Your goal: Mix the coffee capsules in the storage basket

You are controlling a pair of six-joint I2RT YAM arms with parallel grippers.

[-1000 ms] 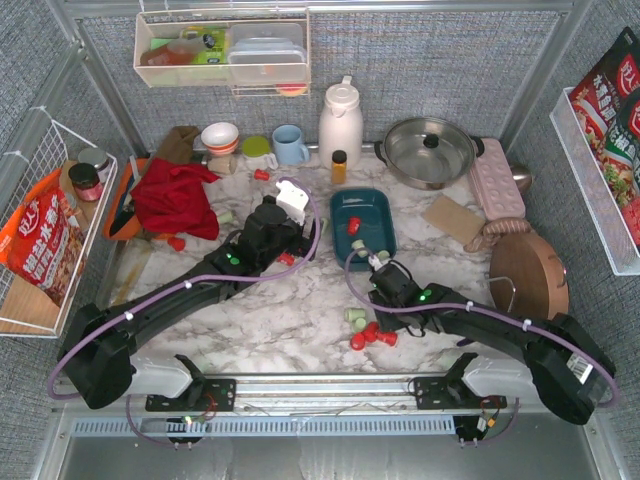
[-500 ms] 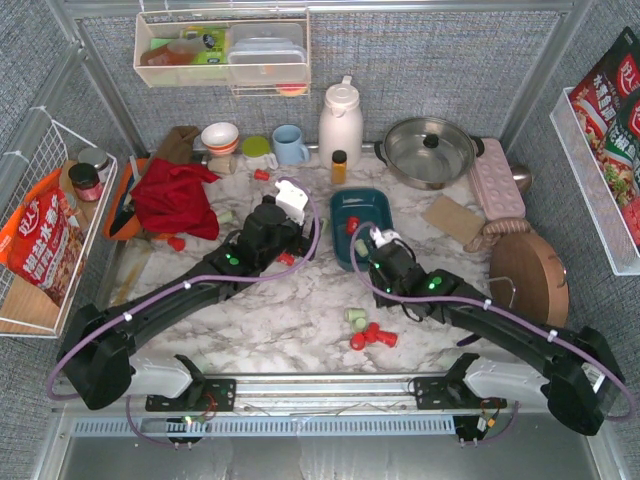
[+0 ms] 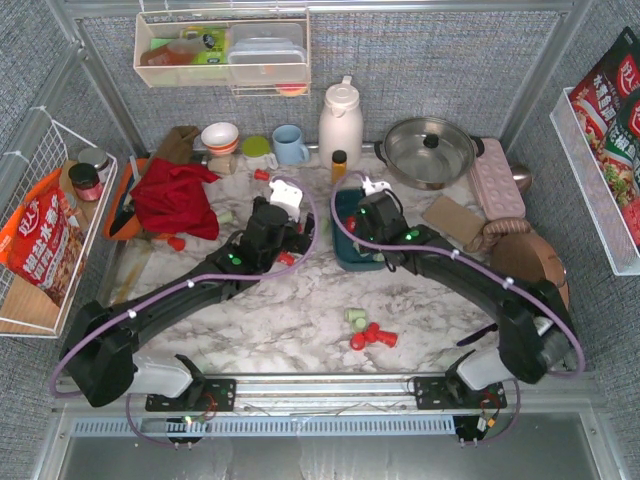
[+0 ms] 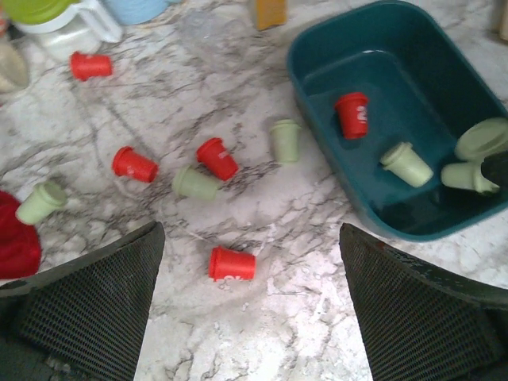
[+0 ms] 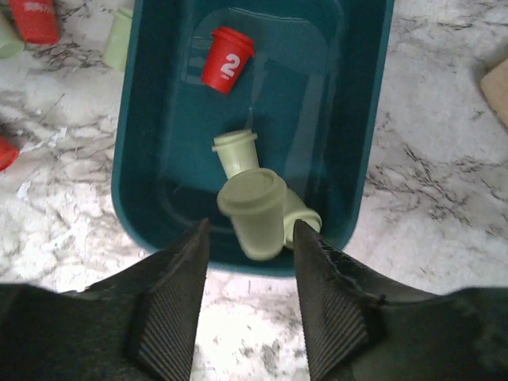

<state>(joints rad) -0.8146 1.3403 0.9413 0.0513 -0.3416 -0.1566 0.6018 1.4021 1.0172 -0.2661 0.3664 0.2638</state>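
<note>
Capsules [image 4: 216, 157] — prob light, slick plastic, pinch across body. R hand [image 5: 251, 228] straddles green one [image 5: 252, 208] over basket [image 5: 365, 159], grip unclear tbh; L hand [image 4: 250, 238] open.

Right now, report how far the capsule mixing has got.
Done: one red capsule and two pale green ones lie in the storage basket. In hand: another green capsule sits between the right gripper's fingers over the basket; gripped or released, unclear. Remaining: loose capsules by the open left gripper, and a nearer cluster.
</note>
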